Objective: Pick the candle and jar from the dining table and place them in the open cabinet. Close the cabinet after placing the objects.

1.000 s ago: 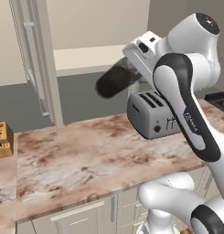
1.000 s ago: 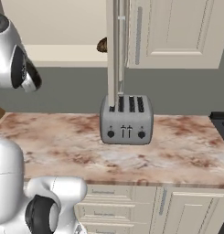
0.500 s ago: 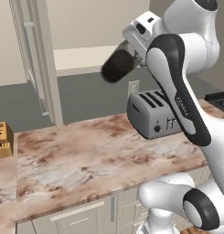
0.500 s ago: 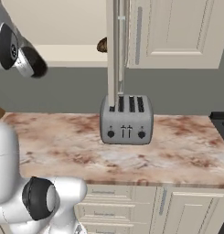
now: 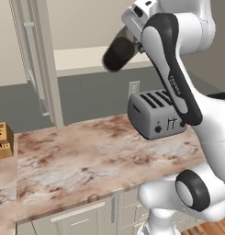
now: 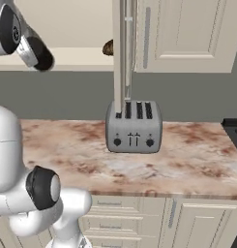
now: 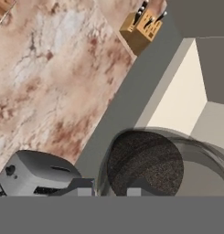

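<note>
Jar (image 5: 118, 53), dark and cylindrical, held tilted in the air in front of the open cabinet's pale shelf (image 5: 81, 58), well above the marble counter (image 5: 86, 156). The gripper (image 7: 111, 185) is clamped on the jar, its fingertips pinching one wall at the rim. A silver toaster (image 6: 134, 126) stands on the counter below, under the edge of the open cabinet door (image 6: 124, 53). A wooden knife block (image 5: 2, 140) sits at the counter's left end.

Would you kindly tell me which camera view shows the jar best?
The left base view: the jar hangs tilted in the jaws before the cabinet shelf. The right base view catches its dark end; the hand view sees its black contents close up.
</note>
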